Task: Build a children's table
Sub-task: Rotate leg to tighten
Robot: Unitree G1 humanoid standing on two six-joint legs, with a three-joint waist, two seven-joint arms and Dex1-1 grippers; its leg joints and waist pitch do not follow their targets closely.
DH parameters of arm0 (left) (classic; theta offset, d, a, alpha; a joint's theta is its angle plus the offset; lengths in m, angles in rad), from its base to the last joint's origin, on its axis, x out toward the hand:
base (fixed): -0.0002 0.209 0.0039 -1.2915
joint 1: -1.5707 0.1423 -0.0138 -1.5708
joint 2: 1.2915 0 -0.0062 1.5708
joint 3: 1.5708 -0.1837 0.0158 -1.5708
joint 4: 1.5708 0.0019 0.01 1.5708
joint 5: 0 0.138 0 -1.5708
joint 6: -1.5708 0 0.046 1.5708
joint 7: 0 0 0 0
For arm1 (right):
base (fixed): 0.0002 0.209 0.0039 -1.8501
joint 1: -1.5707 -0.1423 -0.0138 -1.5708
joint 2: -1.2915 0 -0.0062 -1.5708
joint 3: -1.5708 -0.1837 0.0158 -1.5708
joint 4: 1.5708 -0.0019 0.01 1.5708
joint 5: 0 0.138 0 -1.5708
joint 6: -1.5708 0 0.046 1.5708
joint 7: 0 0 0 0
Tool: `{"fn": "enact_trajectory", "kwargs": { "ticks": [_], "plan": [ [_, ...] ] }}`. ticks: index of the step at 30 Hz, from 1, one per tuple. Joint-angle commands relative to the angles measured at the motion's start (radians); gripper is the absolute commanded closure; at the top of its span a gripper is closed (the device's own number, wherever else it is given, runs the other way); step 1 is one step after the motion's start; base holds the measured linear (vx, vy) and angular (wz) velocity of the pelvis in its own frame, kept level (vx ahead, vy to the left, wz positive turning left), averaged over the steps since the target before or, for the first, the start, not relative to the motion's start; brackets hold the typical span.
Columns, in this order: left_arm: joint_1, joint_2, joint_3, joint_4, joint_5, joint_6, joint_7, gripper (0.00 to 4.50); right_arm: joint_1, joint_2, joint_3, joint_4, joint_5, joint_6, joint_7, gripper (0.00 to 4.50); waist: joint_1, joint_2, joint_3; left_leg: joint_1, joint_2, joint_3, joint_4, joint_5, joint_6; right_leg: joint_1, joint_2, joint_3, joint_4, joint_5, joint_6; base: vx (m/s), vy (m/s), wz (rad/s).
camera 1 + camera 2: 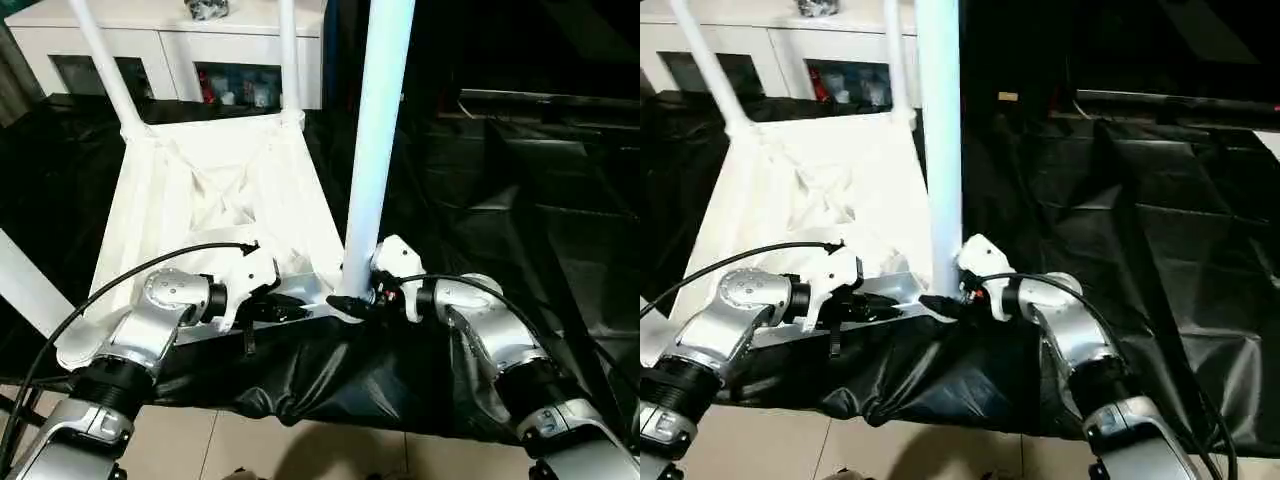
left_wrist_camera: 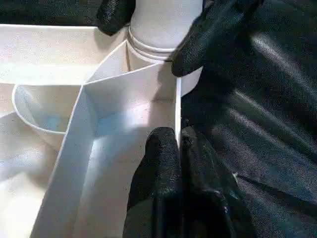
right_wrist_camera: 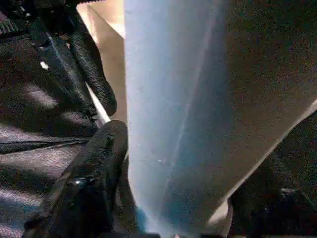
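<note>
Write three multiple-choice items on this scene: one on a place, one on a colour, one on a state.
1. The left gripper grips:
A) a far leg
B) the tabletop at its near rim
C) the cabinet

2. The sheet under the tabletop is:
A) black
B) blue
C) white

3. The nearest leg:
A) lies flat on the sheet
B) leans on the cabinet
C) stands upright at the tabletop's near corner

Answers:
1. B, the left wrist view shows the jaws shut on the thin rim wall.
2. A, dark glossy sheeting surrounds the white tabletop.
3. C, the leg rises straight up from the corner socket.
</note>
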Motion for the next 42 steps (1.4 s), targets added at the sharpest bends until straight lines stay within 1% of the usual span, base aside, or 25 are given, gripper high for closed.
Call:
{"fn": "enact_trajectory", "kwargs": {
  "ticks": [1,6,9,11,12,13,14,15,16,17,18,19,20,21,22,23,24,27,29,31,33,36,39,40,42],
  "plan": [
    [0.023,-0.001,-0.003,0.005,-0.015,0.008,-0.013,4.50,-0.028,0.000,-0.010,0.024,0.006,-0.012,0.007,1.70,0.001,-0.005,-0.062,0.003,0.038,-0.010,-0.066,-0.245,0.031,0.048,-0.064,0.044,-0.061,-0.285,-0.217,0.000,0.000,0.00],
    [0.028,-0.008,0.011,-0.016,-0.032,0.039,-0.005,4.50,-0.033,0.004,-0.010,0.050,0.014,-0.015,0.027,1.88,-0.002,-0.005,-0.063,0.002,0.039,-0.010,-0.065,-0.235,0.032,0.048,-0.063,0.044,-0.058,-0.264,-0.223,0.000,0.000,0.00],
    [0.011,-0.060,0.035,-0.008,-0.009,0.064,0.132,4.50,-0.027,0.026,-0.021,0.069,0.000,0.007,-0.049,1.90,-0.003,-0.005,-0.062,0.002,0.038,-0.010,-0.064,-0.232,0.035,0.048,-0.062,0.044,-0.058,-0.257,-0.228,0.000,0.000,0.00],
    [-0.003,-0.108,0.047,-0.007,0.010,0.116,0.238,4.50,-0.022,0.057,-0.034,0.086,-0.017,0.019,-0.145,1.91,-0.007,-0.008,-0.057,0.003,0.038,-0.009,-0.066,-0.248,0.023,0.044,-0.062,0.046,-0.062,-0.294,-0.220,0.000,0.000,0.00],
    [-0.007,-0.129,0.050,-0.010,0.019,0.148,0.284,4.50,-0.018,0.073,-0.041,0.092,-0.023,0.023,-0.191,1.91,-0.005,-0.008,-0.057,0.006,0.035,-0.011,-0.066,-0.258,0.019,0.045,-0.065,0.045,-0.069,-0.342,-0.205,0.000,0.000,0.00],
    [-0.011,-0.179,0.037,-0.016,0.037,0.170,0.342,4.50,-0.006,0.126,-0.059,0.107,-0.035,0.047,-0.321,1.91,-0.008,-0.010,-0.055,0.005,0.036,-0.011,-0.067,-0.269,0.012,0.043,-0.066,0.046,-0.073,-0.385,-0.186,0.000,0.000,0.00],
    [-0.012,-0.203,0.030,-0.017,0.046,0.175,0.367,4.50,-0.002,0.152,-0.067,0.115,-0.043,0.057,-0.386,1.91,-0.008,-0.010,-0.055,0.005,0.036,-0.011,-0.067,-0.269,0.012,0.043,-0.066,0.046,-0.073,-0.385,-0.186,0.000,0.000,0.00],
    [-0.011,-0.233,0.015,-0.015,0.055,0.172,0.388,4.50,0.003,0.190,-0.077,0.128,-0.052,0.072,-0.474,1.93,-0.013,-0.006,-0.053,0.004,0.034,-0.014,-0.070,-0.273,0.001,0.040,-0.062,0.045,-0.075,-0.405,-0.174,0.000,0.000,0.00],
    [-0.010,-0.271,-0.006,-0.009,0.067,0.170,0.409,4.50,0.003,0.237,-0.088,0.151,-0.067,0.086,-0.584,1.93,-0.019,-0.008,-0.054,0.005,0.032,-0.015,-0.070,-0.284,-0.005,0.040,-0.063,0.044,-0.079,-0.424,-0.162,0.000,0.000,0.00],
    [-0.010,-0.274,-0.007,-0.008,0.068,0.169,0.412,4.50,0.003,0.241,-0.089,0.153,-0.067,0.087,-0.593,1.93,-0.022,-0.010,-0.055,0.005,0.030,-0.015,-0.068,-0.291,-0.001,0.038,-0.063,0.043,-0.081,-0.442,-0.152,0.000,0.000,0.00],
    [-0.015,-0.306,-0.023,0.009,0.083,0.162,0.444,4.50,-0.003,0.284,-0.095,0.171,-0.066,0.082,-0.646,1.93,-0.020,0.002,-0.054,0.007,0.028,-0.016,-0.068,-0.300,0.002,0.037,-0.064,0.043,-0.083,-0.453,-0.148,0.000,0.000,0.00],
    [-0.015,-0.306,-0.023,0.009,0.083,0.162,0.444,4.50,-0.003,0.284,-0.095,0.171,-0.066,0.082,-0.646,1.93,-0.025,-0.002,-0.053,0.006,0.026,-0.015,-0.067,-0.315,0.009,0.033,-0.062,0.043,-0.090,-0.477,-0.135,0.000,0.000,0.00],
    [-0.020,-0.322,-0.039,0.018,0.098,0.152,0.458,4.50,-0.008,0.307,-0.080,0.171,-0.068,0.064,-0.635,1.93,-0.024,0.004,-0.052,0.007,0.026,-0.017,-0.070,-0.337,0.014,0.031,-0.063,0.041,-0.093,-0.515,-0.120,0.000,0.000,0.00],
    [-0.022,-0.330,-0.048,0.020,0.108,0.143,0.465,4.50,-0.013,0.318,-0.067,0.168,-0.075,0.049,-0.623,1.93,-0.026,0.005,-0.052,0.009,0.025,-0.018,-0.069,-0.359,0.014,0.029,-0.061,0.038,-0.098,-0.548,-0.102,0.000,0.000,0.00],
    [-0.023,-0.335,-0.057,0.021,0.114,0.132,0.463,4.50,-0.016,0.329,-0.059,0.159,-0.070,0.027,-0.589,1.93,-0.026,0.005,-0.053,0.009,0.026,-0.020,-0.070,-0.365,0.013,0.029,-0.062,0.038,-0.100,-0.554,-0.096,0.000,0.000,0.00],
    [-0.023,-0.337,-0.059,0.016,0.115,0.134,0.464,4.50,-0.017,0.334,-0.060,0.156,-0.063,0.018,-0.576,1.60,-0.025,0.008,-0.056,0.010,0.027,-0.021,-0.071,-0.366,0.013,0.029,-0.063,0.039,-0.099,-0.538,-0.095,0.000,0.000,0.00],
    [-0.023,-0.337,-0.059,0.016,0.115,0.134,0.464,4.50,-0.017,0.334,-0.060,0.156,-0.063,0.018,-0.576,1.41,-0.026,0.007,-0.057,0.008,0.028,-0.021,-0.072,-0.362,0.014,0.030,-0.062,0.039,-0.098,-0.521,-0.098,0.000,0.000,0.00],
    [-0.022,-0.327,-0.040,0.013,0.120,0.108,0.466,4.50,-0.012,0.314,-0.078,0.121,-0.029,0.003,-0.509,1.19,-0.027,0.008,-0.056,0.004,0.030,-0.022,-0.076,-0.376,0.021,0.032,-0.060,0.038,-0.094,-0.476,-0.111,0.000,0.000,0.00],
    [-0.015,-0.302,-0.035,0.004,0.113,0.082,0.423,4.50,-0.011,0.273,-0.077,0.112,-0.027,-0.018,-0.460,0.91,-0.027,0.007,-0.057,0.000,0.031,-0.022,-0.078,-0.365,0.026,0.035,-0.061,0.039,-0.092,-0.448,-0.120,0.000,0.000,0.00],
    [0.003,-0.262,-0.032,-0.018,0.093,0.057,0.353,4.50,-0.018,0.209,-0.080,0.123,-0.037,-0.051,-0.405,0.84,-0.024,0.005,-0.060,0.000,0.032,-0.020,-0.075,-0.356,0.034,0.037,-0.064,0.040,-0.090,-0.427,-0.136,0.000,0.000,0.00],
    [0.010,-0.248,-0.030,-0.026,0.086,0.056,0.330,4.50,-0.020,0.186,-0.082,0.129,-0.039,-0.059,-0.382,0.75,-0.024,0.006,-0.059,-0.001,0.032,-0.017,-0.074,-0.341,0.040,0.037,-0.063,0.041,-0.088,-0.403,-0.151,0.000,0.000,0.00],
    [0.036,-0.171,-0.027,-0.051,0.058,0.020,0.203,4.50,-0.011,0.071,-0.053,0.095,-0.011,-0.041,-0.133,0.75,-0.019,0.008,-0.064,-0.002,0.033,-0.014,-0.070,-0.310,0.061,0.042,-0.063,0.041,-0.082,-0.347,-0.179,0.000,0.000,0.00],
    [0.037,-0.139,-0.011,-0.048,0.033,-0.003,0.139,4.50,0.001,0.015,-0.025,0.062,0.003,-0.037,0.005,0.75,-0.007,0.012,-0.065,0.002,0.037,-0.007,-0.067,-0.271,0.078,0.043,-0.059,0.039,-0.074,-0.272,-0.209,0.000,0.000,0.00],
    [0.036,-0.133,-0.005,-0.048,0.023,-0.012,0.121,4.50,0.004,0.002,-0.018,0.052,0.008,-0.037,0.038,0.75,-0.002,0.011,-0.068,-0.002,0.039,-0.008,-0.066,-0.246,0.081,0.048,-0.059,0.038,-0.068,-0.250,-0.214,0.000,0.000,0.00],
    [0.035,-0.122,0.004,-0.054,0.003,-0.010,0.087,4.50,0.009,-0.017,-0.007,0.035,0.022,-0.028,0.101,0.75,0.004,0.013,-0.068,-0.001,0.043,-0.007,-0.065,-0.229,0.083,0.046,-0.059,0.039,-0.064,-0.222,-0.224,0.000,0.000,0.00]
  ]
}}
